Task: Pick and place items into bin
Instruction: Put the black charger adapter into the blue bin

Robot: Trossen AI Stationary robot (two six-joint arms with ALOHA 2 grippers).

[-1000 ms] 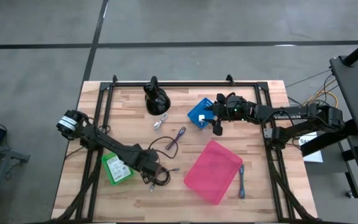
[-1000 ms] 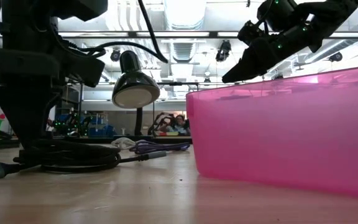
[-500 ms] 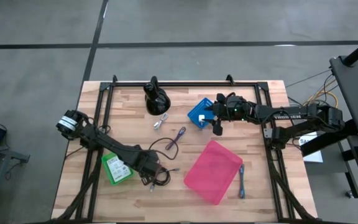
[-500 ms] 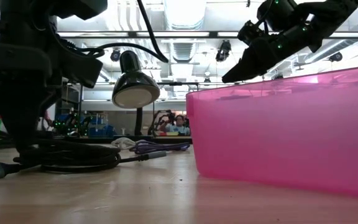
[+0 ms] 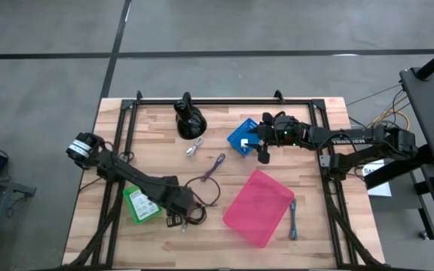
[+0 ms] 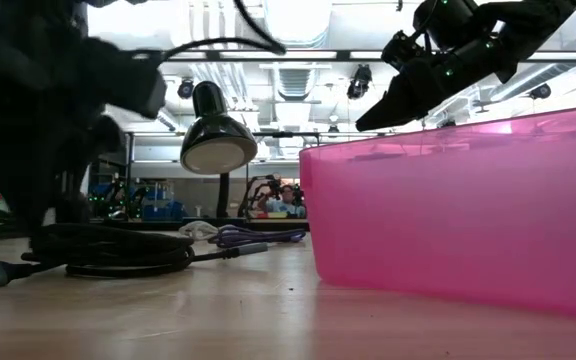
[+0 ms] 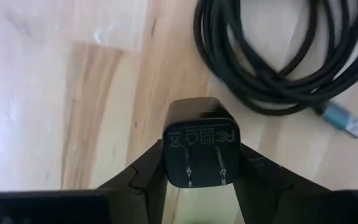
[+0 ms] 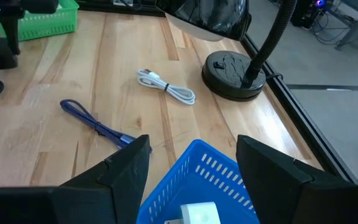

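Left gripper (image 7: pixel 201 163) is clamped on the small black charger block (image 7: pixel 200 150), just clear of the tabletop (image 7: pixel 73 93) beside the black coiled cable (image 7: pixel 278 62). That's the pick made, I'd say; next comes a carry toward the right gripper, to hand the charger over. Farther back, beyond the bin, the right gripper (image 5: pixel 263 150) hangs spread wide above the blue basket (image 5: pixel 240 136), holding nothing.

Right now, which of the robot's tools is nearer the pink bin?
Right tool, hovering over the blue basket, is nearer the pink bin; left tool, gripping a black plug, is farther.
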